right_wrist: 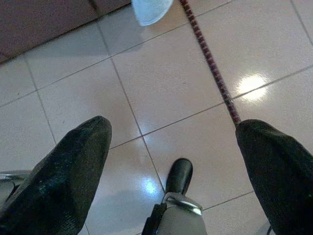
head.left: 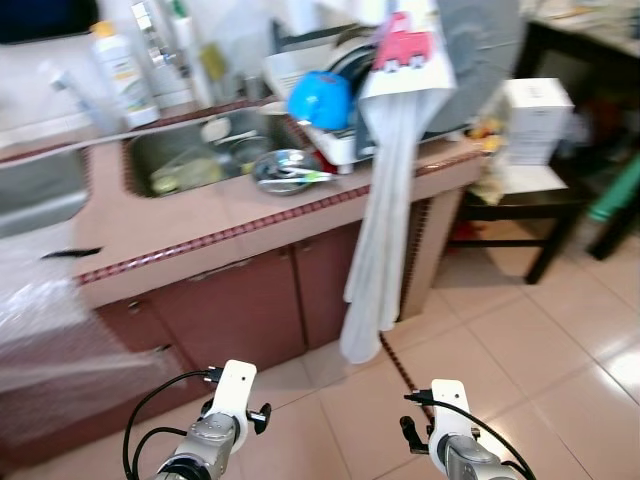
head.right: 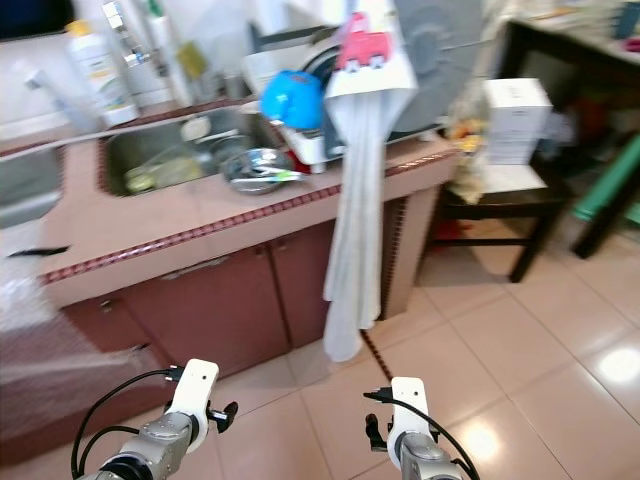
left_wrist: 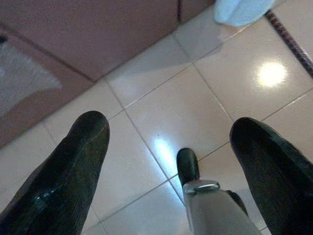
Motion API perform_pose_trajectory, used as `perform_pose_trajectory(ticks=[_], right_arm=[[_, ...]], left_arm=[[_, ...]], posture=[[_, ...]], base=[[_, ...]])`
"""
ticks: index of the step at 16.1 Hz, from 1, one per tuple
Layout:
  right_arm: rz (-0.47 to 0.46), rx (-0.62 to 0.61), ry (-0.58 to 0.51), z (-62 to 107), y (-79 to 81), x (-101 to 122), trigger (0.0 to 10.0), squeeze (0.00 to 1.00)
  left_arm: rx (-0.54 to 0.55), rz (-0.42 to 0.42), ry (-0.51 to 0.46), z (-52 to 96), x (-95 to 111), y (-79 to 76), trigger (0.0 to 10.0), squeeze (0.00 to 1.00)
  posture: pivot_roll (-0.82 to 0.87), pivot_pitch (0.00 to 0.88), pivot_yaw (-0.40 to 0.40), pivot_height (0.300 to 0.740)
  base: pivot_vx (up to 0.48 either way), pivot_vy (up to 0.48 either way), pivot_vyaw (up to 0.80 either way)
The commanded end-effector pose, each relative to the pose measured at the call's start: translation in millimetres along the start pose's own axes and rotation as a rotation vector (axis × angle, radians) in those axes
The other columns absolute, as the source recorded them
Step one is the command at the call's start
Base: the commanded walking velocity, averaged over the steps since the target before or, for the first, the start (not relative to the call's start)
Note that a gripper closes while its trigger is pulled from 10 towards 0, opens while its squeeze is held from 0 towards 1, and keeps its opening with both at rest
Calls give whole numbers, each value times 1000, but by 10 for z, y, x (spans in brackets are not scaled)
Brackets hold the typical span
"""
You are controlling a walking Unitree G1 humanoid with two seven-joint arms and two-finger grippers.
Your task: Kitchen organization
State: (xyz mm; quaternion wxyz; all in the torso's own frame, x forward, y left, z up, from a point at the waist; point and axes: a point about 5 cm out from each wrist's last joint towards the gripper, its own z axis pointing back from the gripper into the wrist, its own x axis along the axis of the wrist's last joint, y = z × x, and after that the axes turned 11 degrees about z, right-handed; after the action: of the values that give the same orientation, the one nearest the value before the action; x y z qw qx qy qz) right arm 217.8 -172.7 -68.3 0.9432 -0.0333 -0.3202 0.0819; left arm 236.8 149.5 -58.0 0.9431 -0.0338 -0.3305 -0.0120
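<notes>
dishes point(head.left: 287, 170) lie by the sink point(head.left: 190, 152) on the worktop point(head.left: 240, 215), unreached, since left gripper point(left_wrist: 168, 134) and right gripper point(right_wrist: 173, 132) hang low before it, fingers wide, empty.

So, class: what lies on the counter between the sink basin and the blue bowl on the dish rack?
A metal bowl holding utensils sits between the sink basin and blue bowl, in the left eye view.

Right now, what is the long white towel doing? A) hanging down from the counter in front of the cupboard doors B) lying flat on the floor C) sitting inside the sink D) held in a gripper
A: the white towel hangs from the dish rack area on the counter, down past the cupboard doors, its end just above the floor.
</notes>
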Motion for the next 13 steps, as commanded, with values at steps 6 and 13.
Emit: perform_pose_trajectory(ticks=[6, 13], right_arm=[[4, 17, 49, 17, 21, -135, 10000, 0], [27, 32, 51, 24, 21, -171, 10000, 0]], left_arm=[[14, 26, -28, 9, 19, 77, 10000, 0], [-2, 108, -10, 36, -90, 174, 10000, 0]], posture=[[44, 0, 66, 740], [55, 0, 59, 740]], base=[[0, 0, 400], [0, 93, 0]])
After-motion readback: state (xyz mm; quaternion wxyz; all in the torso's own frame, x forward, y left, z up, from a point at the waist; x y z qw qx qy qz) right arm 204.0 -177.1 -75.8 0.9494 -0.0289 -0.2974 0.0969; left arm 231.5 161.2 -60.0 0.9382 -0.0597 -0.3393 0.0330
